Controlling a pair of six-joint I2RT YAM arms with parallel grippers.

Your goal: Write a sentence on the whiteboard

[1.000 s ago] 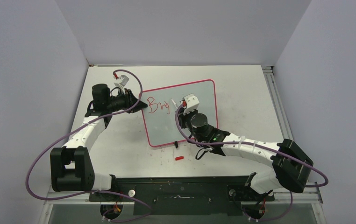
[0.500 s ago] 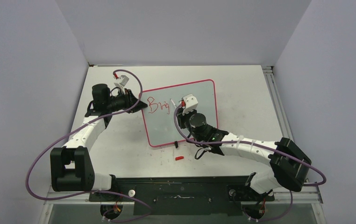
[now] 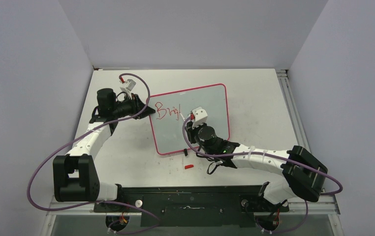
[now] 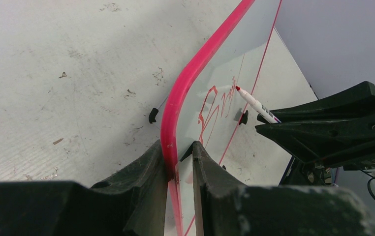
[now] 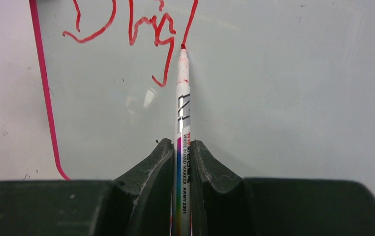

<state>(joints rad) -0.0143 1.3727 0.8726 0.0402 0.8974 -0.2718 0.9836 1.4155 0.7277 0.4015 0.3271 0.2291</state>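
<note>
Left wrist: whiteboard (image 4: 199,66) inside left hand (image 4: 176,150)

my right gripper (image 5: 178,147) rises from six o'clock, its two black fingers (image 5: 153,164) clamped on a white marker (image 5: 182,105) that points to twelve o'clock. its red tip touches the glossy whiteboard (image 5: 284,98) at the foot of a slanting red stroke. red lettering (image 5: 146,29) at eleven o'clock reads roughly "brig". the pink-red frame (image 5: 45,98) runs down at nine o'clock, with pale table (image 5: 3,108) beyond it.
</note>
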